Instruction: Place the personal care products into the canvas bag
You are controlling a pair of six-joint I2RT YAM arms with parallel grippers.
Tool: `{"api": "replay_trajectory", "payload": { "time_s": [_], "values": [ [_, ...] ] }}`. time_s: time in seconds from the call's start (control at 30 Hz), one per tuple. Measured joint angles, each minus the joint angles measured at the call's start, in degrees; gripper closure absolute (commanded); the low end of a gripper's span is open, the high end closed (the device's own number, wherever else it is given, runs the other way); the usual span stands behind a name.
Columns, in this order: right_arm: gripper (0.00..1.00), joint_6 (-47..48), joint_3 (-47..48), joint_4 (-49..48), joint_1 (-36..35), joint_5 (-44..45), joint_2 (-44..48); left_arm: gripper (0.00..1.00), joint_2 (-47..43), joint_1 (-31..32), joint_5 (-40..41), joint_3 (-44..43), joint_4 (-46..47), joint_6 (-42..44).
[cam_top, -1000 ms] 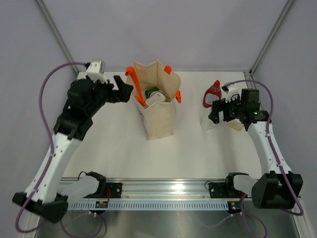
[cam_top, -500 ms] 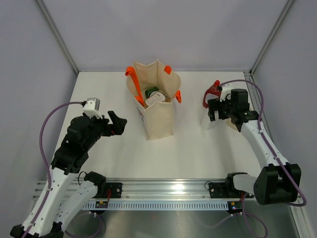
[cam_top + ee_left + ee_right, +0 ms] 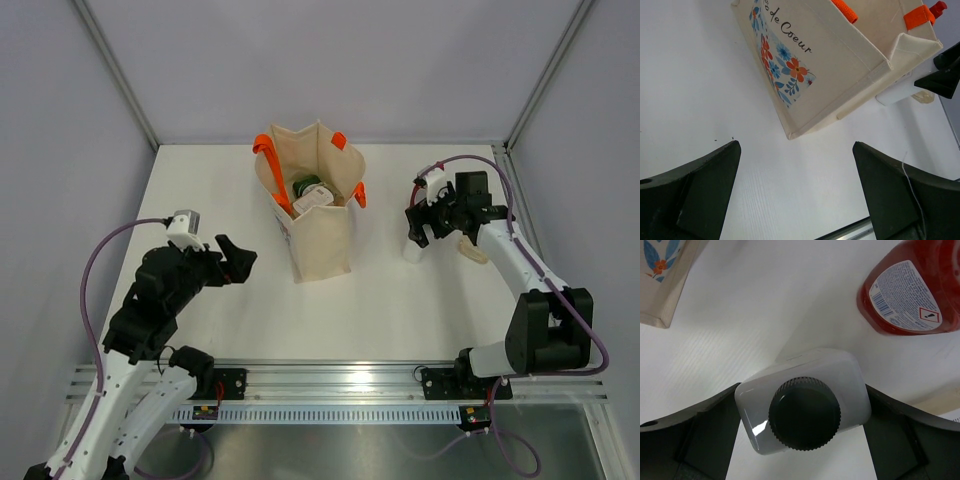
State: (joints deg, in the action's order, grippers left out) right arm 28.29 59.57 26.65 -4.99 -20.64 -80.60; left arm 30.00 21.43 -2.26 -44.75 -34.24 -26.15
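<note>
The canvas bag stands upright mid-table with orange handles; a dark green bottle and a pale item lie inside. The left wrist view shows the bag's floral side. My left gripper is open and empty, left of the bag and apart from it. My right gripper is down over the white bottle with a dark cap, its jaws open on both sides of the bottle. The red bottle stands just beyond it. The small beige item lies to its right.
The table's back wall and metal corner posts stand close behind the right gripper. The aluminium rail with the arm bases runs along the near edge. The right arm's cable loops above the red bottle.
My left arm has drawn back from the bag's upper left side to the near left. My right gripper has moved left and down onto the white bottle's top.
</note>
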Motion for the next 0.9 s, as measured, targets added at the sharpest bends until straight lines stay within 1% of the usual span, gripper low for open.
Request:
{"api": "replay_trajectory", "payload": {
  "time_s": [0.13, 0.23, 0.27, 0.33, 0.37, 0.4, 0.47, 0.5, 0.53, 0.6, 0.77, 0.9],
  "values": [
    [0.08, 0.57, 0.11, -0.5, 0.0, -2.99, -1.36, 0.01, -0.26, 0.0, -0.96, 0.55, -0.24, -0.83],
    [0.25, 1.27, 0.24, -1.14, 0.0, -5.62, -2.12, 0.01, -0.26, 0.0, -1.57, 0.55, -0.24, -0.9],
    [0.36, 1.46, 0.46, -1.07, 0.0, -6.56, -2.45, 0.01, -0.22, 0.0, -1.84, 0.55, -0.28, -0.9],
    [0.5, 1.99, 1.05, -0.68, 0.0, -7.93, -3.06, 0.01, -0.17, 0.0, -2.1, 0.55, -0.37, -0.9],
    [0.65, 2.27, 1.29, -0.5, 0.0, -8.68, -3.34, 0.01, -0.2, 0.0, -2.21, 0.55, -0.39, -0.9],
    [0.72, 2.47, 1.38, -0.42, 0.0, -9.25, -3.48, 0.01, -0.2, 0.0, -2.29, 0.55, -0.39, -0.9],
    [0.81, 2.8, 1.38, -0.22, 0.02, -10.12, -3.48, 0.01, -0.28, 0.0, -2.51, 0.55, -0.39, -0.92],
    [0.89, 2.8, 1.38, -0.11, 0.11, -10.54, -3.48, 0.01, -0.33, 0.0, -2.6, 0.55, -0.39, -0.94],
    [0.93, 2.8, 1.38, -0.02, 0.28, -10.75, -3.48, 0.01, -0.35, 0.0, -2.73, 0.55, -0.39, -0.96],
    [1.0, 2.64, 1.33, 0.13, 0.61, -11.69, -3.48, 0.01, -0.42, 0.0, -3.08, 0.55, -0.39, -1.11],
    [1.0, 0.85, -0.33, 0.22, 2.14, -14.16, -1.86, 0.01, -0.79, 0.0, -3.72, 0.55, -0.35, -1.16],
    [1.0, -2.45, -2.03, 0.59, 2.71, -15.21, 0.04, 0.01, -0.79, 0.0, -4.31, 0.83, -0.11, -1.25]
  ]
}}
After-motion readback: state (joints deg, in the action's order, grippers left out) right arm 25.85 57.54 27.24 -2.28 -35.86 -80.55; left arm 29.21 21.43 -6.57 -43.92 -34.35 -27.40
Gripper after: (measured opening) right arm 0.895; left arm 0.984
